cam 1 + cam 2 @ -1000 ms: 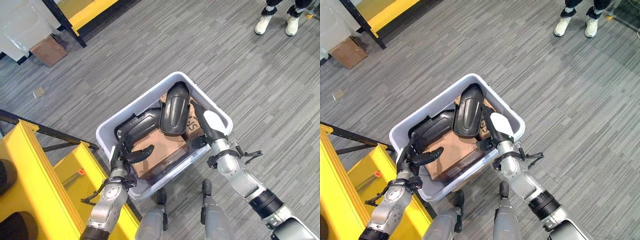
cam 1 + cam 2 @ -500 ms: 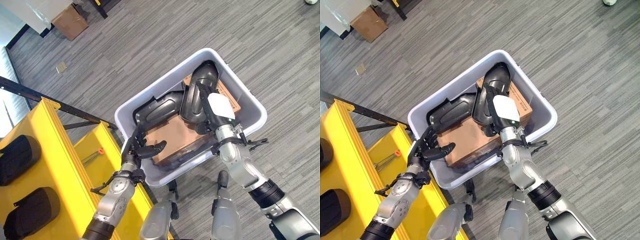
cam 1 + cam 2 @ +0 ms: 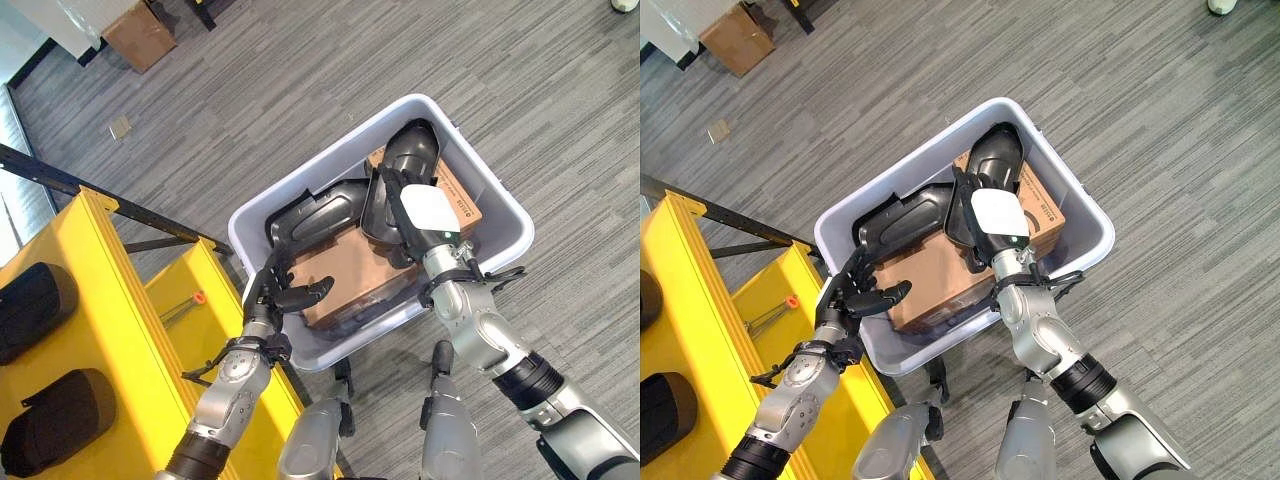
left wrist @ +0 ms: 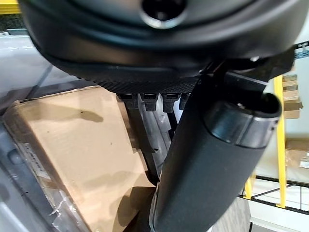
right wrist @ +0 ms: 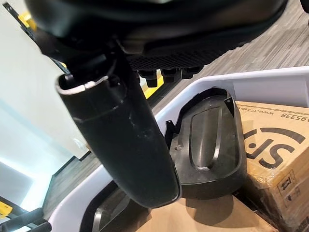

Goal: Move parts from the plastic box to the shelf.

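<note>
Grey floor, plastic box, black part beneath open right hand, left hand open

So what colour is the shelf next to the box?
Bright yellow. The shelf shows best in the left eye view, left of the plastic box.

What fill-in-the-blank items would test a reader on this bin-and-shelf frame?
1. The black parts lie on ____ boxes in the plastic box.
2. The shelf is painted ____.
3. The left robot hand reaches over the box's rim, its fingers ____.

Missing words: cardboard; yellow; open
</note>
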Available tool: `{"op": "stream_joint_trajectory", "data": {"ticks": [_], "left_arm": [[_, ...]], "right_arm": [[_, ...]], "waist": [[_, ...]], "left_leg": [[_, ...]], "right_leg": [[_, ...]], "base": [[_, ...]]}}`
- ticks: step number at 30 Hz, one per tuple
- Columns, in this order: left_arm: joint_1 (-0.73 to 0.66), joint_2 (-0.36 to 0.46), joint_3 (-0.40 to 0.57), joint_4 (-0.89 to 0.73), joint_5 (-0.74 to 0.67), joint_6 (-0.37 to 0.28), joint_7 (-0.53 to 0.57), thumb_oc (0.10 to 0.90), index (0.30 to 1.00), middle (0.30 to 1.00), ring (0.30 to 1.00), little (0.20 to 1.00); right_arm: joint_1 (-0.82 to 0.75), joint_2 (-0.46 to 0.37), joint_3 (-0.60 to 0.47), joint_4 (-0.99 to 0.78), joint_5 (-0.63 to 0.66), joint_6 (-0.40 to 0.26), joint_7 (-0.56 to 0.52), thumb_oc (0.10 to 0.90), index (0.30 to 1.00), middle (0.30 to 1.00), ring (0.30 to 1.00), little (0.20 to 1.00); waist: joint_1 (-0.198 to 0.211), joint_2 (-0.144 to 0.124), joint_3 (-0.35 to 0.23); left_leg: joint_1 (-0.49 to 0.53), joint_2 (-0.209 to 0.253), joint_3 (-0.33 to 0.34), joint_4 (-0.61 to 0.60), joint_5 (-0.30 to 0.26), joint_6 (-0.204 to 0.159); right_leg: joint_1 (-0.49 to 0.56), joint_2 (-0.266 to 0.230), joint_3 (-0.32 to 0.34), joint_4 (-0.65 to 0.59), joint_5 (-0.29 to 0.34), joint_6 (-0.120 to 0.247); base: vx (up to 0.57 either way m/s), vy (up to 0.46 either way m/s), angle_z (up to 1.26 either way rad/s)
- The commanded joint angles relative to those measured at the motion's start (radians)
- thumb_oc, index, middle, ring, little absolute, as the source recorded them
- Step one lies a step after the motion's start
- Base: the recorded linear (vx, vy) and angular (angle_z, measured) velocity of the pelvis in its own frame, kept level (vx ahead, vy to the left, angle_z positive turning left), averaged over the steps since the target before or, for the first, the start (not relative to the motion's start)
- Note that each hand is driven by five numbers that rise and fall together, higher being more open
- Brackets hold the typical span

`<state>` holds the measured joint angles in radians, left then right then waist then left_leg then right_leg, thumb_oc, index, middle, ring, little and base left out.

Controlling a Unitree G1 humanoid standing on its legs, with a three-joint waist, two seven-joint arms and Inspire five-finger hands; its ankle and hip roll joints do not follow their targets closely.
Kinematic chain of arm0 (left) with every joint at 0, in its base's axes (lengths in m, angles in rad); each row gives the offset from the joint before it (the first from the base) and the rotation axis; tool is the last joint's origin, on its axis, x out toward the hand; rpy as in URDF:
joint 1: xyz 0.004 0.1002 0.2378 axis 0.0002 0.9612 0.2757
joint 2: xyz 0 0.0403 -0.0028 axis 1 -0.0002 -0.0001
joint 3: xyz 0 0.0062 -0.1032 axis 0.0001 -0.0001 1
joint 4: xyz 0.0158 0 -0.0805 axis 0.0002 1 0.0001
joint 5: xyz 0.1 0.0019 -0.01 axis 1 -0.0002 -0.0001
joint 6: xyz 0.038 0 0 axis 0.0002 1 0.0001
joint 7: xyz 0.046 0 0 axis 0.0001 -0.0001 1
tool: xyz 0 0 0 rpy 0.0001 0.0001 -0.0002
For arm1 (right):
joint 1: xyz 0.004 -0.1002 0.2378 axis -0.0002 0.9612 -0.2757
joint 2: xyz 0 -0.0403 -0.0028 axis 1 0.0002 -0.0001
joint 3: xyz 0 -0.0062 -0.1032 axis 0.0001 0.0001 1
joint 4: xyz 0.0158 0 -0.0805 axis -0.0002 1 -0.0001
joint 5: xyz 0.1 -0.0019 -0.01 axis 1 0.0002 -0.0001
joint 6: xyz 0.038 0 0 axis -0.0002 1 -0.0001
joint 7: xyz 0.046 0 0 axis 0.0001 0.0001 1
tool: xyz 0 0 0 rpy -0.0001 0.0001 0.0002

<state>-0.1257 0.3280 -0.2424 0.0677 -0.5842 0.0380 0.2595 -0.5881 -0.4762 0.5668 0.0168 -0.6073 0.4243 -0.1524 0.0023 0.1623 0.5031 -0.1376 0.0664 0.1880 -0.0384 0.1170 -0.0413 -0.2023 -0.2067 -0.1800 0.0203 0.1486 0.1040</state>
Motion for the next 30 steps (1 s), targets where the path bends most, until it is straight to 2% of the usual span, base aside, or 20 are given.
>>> {"op": "stream_joint_trajectory", "data": {"ticks": [1,6,13,22,26,28,30], "left_arm": [[-0.03,0.009,-0.001,-0.114,0.014,-0.073,0.02,0.9,1.0,1.0,1.0,1.0],[-0.033,0.004,-0.003,-0.105,0.012,-0.085,0.029,0.9,1.0,1.0,1.0,1.0],[-0.044,-0.003,-0.011,-0.073,0.004,-0.122,0.019,0.9,1.0,1.0,1.0,1.0],[-0.033,-0.01,-0.013,-0.052,-0.003,-0.152,0.017,0.9,1.0,1.0,1.0,1.0],[-0.033,-0.01,-0.013,-0.052,-0.003,-0.152,0.017,0.9,1.0,1.0,1.0,1.0],[-0.023,-0.011,-0.011,-0.051,-0.003,-0.171,0.018,0.9,1.0,1.0,1.0,1.0],[-0.024,-0.009,-0.011,-0.053,-0.004,-0.17,0.02,0.9,1.0,1.0,1.0,1.0]], "right_arm": [[-0.154,0.04,0.008,-0.051,-0.038,-0.024,-0.062,0.9,1.0,1.0,1.0,1.0],[-0.156,0.047,0.022,-0.013,-0.013,-0.049,-0.071,0.9,1.0,1.0,1.0,1.0],[-0.183,0.069,0.05,0.047,0.043,-0.028,-0.096,0.9,1.0,1.0,1.0,1.0],[-0.191,0.057,0.05,0.033,0.072,-0.038,-0.075,0.9,1.0,1.0,1.0,1.0],[-0.191,0.057,0.049,0.033,0.072,-0.037,-0.075,0.9,1.0,1.0,1.0,1.0],[-0.199,0.048,0.043,-0.008,0.062,0.003,-0.067,0.9,1.0,1.0,1.0,1.0],[-0.203,0.044,0.037,-0.009,0.071,0.008,-0.071,0.9,1.0,1.0,1.0,1.0]], "waist": [[0.007,-0.005,-0.03],[0.008,0.005,-0.016],[0.01,0.032,0.017],[0.011,0.051,0.017],[0.012,0.051,0.017],[0.011,0.062,0.017],[0.012,0.064,0.017]], "left_leg": [[-0.036,-0.067,0.02,0.12,-0.153,0.023],[-0.049,-0.074,0.021,0.13,-0.154,0.025],[-0.089,-0.096,0.022,0.151,-0.154,0.034],[-0.149,-0.102,0.027,0.168,-0.149,0.034],[-0.15,-0.103,0.027,0.168,-0.149,0.034],[-0.199,-0.103,0.034,0.175,-0.144,0.035],[-0.211,-0.104,0.037,0.178,-0.144,0.036]], "right_leg": [[-0.061,0.033,-0.03,0.231,-0.236,-0.043],[-0.078,0.025,-0.028,0.251,-0.24,-0.042],[-0.129,0.013,-0.019,0.293,-0.249,-0.044],[-0.201,0.012,-0.009,0.325,-0.253,-0.046],[-0.202,0.012,-0.008,0.326,-0.253,-0.046],[-0.261,0.017,0.001,0.346,-0.254,-0.046],[-0.275,0.017,0.003,0.353,-0.256,-0.046]], "base": [[0.0,0.038,0.0],[0.01,0.049,0.0],[0.0,0.054,0.0],[0.01,0.033,-0.02],[0.0,0.01,0.0],[0.01,0.062,0.0],[0.0,0.018,-0.01]]}}
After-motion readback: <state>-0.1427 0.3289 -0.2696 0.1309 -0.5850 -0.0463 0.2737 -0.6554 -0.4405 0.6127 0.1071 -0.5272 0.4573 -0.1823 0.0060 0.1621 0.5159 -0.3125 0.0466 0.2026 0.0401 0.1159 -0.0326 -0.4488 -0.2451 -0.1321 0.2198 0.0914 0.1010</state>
